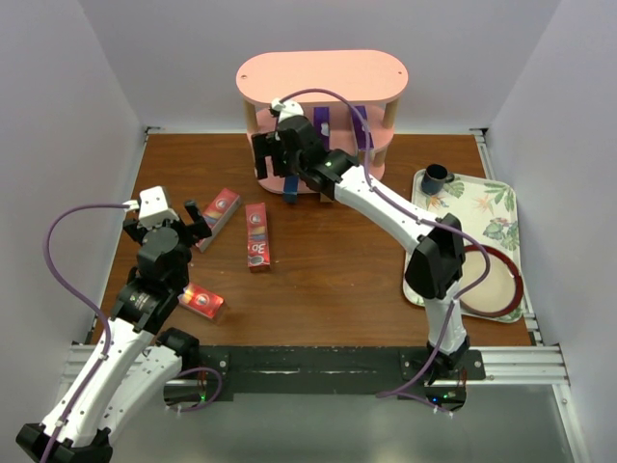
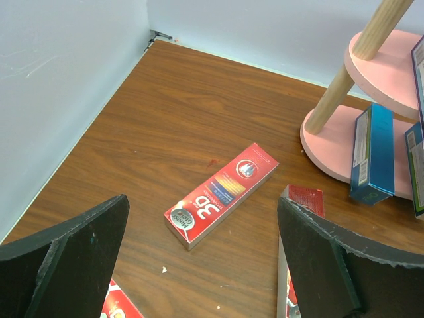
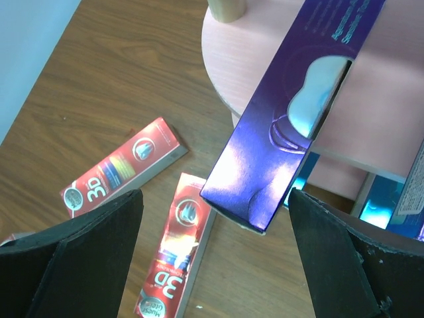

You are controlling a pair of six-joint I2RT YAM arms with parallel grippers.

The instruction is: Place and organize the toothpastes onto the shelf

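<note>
The pink shelf (image 1: 318, 82) stands at the back of the table. Purple toothpastes (image 1: 321, 125) and blue ones (image 2: 371, 156) sit on its tiers. One purple carton (image 3: 291, 112) lies on a board (image 3: 228, 79) and overhangs its edge. Its end is between the fingers of my open right gripper (image 3: 215, 218), touching neither. Three red toothpastes lie on the table: one (image 1: 220, 212) beside my left gripper, one (image 1: 256, 236) in the middle, one (image 1: 202, 301) near the front. My left gripper (image 2: 202, 205) hovers open above a red carton (image 2: 222, 194), holding nothing.
A floral tray (image 1: 501, 207) at the right edge carries a dark mug (image 1: 434, 178) and a round plate (image 1: 487, 280). Walls close in the table on the left, back and right. The shelf's wooden posts (image 2: 338, 86) stand near the blue cartons.
</note>
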